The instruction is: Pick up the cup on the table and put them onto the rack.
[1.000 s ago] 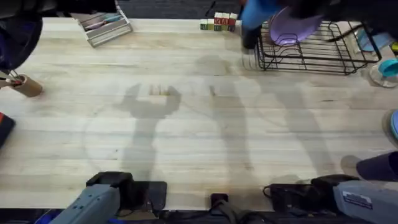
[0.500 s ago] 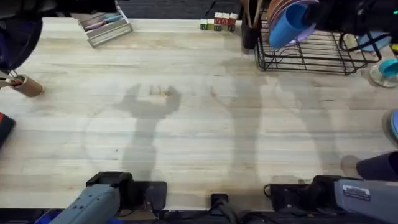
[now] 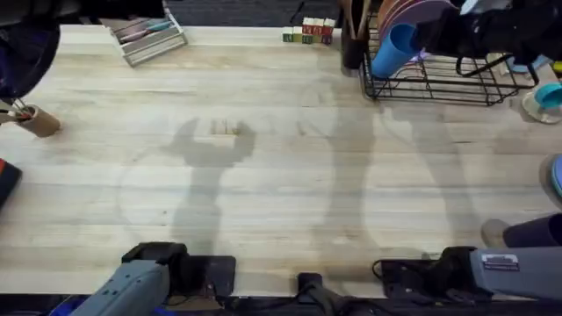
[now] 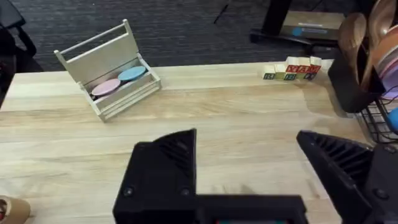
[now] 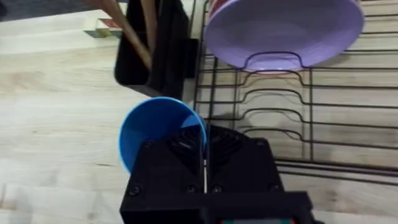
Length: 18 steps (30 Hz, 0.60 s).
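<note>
Overhead view: your right gripper (image 3: 420, 39) pinches the cup (image 3: 392, 50), tilted, over the rack's (image 3: 457, 83) left end, beside the purple plate (image 3: 413, 13). Right wrist view: the fingers (image 5: 186, 146) close on the cup's rim, its open mouth facing the camera. Your left gripper (image 4: 249, 162) is spread wide above the table (image 3: 263, 158).

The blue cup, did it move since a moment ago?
Yes. The cup, held by the right gripper, has dropped lower and nearer the left end of the rack.
</note>
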### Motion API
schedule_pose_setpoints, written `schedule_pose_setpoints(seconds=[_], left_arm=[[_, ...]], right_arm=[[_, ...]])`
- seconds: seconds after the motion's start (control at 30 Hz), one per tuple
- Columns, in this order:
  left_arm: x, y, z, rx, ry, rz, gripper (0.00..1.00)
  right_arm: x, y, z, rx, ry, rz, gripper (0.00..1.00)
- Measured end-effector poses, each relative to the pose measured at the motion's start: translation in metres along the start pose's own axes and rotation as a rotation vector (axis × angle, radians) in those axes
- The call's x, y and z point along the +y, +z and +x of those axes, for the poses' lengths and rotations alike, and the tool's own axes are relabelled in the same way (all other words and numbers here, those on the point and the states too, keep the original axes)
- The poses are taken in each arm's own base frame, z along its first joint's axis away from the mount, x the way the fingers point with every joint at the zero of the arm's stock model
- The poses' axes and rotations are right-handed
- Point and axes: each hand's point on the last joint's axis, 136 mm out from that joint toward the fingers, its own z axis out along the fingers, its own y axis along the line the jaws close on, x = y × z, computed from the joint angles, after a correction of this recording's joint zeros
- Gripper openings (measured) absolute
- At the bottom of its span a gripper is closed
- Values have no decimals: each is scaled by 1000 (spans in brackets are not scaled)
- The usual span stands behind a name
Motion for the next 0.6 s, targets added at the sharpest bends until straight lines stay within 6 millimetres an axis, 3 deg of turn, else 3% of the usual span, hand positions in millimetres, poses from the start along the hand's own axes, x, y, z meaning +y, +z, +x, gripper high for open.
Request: schedule_pose_setpoints(seconds=[0.3,0.6], left_arm=[[0,0,0,0,0,0,993],[0,0,0,0,0,0,993]], right_arm=[[-14,2,3,11,4,74,31],[-26,33,29,100,21,98,31]])
